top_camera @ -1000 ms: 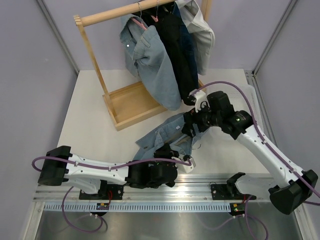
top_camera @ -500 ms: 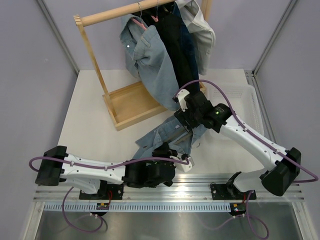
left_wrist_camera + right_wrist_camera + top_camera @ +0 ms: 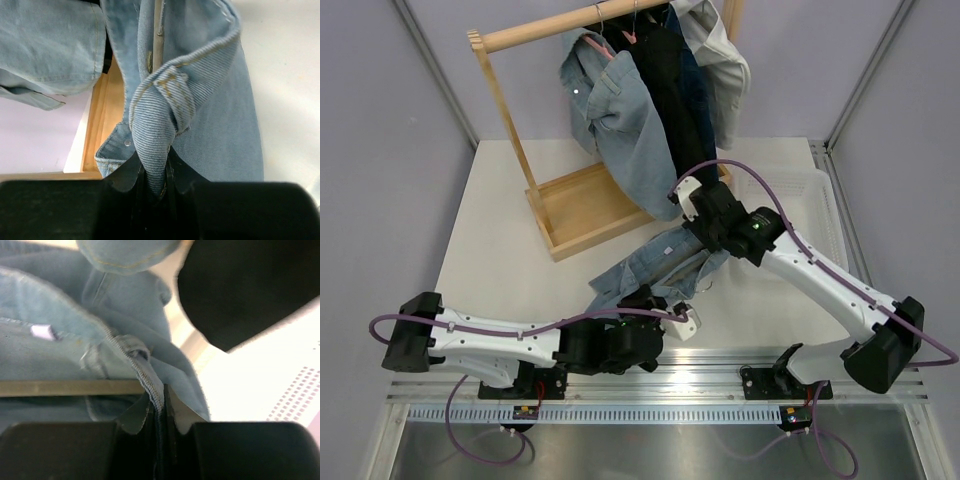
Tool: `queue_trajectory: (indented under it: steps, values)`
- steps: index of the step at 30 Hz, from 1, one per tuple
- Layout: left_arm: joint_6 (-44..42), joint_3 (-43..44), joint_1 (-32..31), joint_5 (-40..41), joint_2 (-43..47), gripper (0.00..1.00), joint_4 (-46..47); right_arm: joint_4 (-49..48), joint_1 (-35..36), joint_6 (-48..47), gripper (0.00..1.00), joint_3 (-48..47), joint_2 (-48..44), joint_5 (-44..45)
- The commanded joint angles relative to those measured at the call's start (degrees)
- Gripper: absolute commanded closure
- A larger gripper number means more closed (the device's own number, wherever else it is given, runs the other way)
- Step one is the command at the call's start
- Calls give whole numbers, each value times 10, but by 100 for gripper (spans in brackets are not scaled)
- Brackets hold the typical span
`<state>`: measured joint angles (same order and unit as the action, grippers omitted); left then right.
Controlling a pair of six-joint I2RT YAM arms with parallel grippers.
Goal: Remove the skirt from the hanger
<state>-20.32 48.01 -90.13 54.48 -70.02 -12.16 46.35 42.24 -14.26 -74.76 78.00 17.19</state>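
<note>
White table (image 3: pixel 490 240), grey walls on three sides, metal rail (image 3: pixel 650 412) along the near edge. A wooden rack (image 3: pixel 505 100) stands at the back, with a denim jacket (image 3: pixel 620 115), a black garment (image 3: pixel 672 95) and a pale garment (image 3: pixel 722 60) hanging on its rod.

I see the denim skirt (image 3: pixel 645 270) bunched on the table just in front of the rack base, stretched between both grippers. The left gripper (image 3: pixel 154 172) is at its near end, fingers clamped on a rolled fold of waistband. The right gripper (image 3: pixel 159 407) is at the far end, pinched tight on the waistband edge. The hanger bar (image 3: pixel 65 387) runs through the skirt, just beside the right fingers.

A white perforated tray (image 3: pixel 820 195) sits at the right, partly under the right arm; I can't tell its contents. The rack's base frame (image 3: pixel 582 205) has the jacket's hem hanging over it.
</note>
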Motion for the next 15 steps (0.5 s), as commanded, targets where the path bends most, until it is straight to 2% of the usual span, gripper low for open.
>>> queue_trajectory:
  steps: [1, 3, 6, 7, 11, 15]
  values:
    - [55, 22, -2, 29, 30, 100, -25, -35, -10, -23, 86, -34, -57, 57]
    - [86, 21, -2, 33, 47, 100, -43, -39, -31, -26, 88, -30, -78, 51]
    - [119, 10, -2, 38, 75, 100, -67, -54, -105, -34, 91, -11, -98, 31]
    - [123, 6, -2, 35, 99, 100, -72, -71, -153, -37, 92, -6, -101, 13]
    - [142, -11, -3, 21, 156, 100, -80, -114, -245, -50, 94, 29, -117, -34]
    - [157, -13, -2, 12, 205, 100, -100, -150, -291, -56, 97, 53, -127, -94]
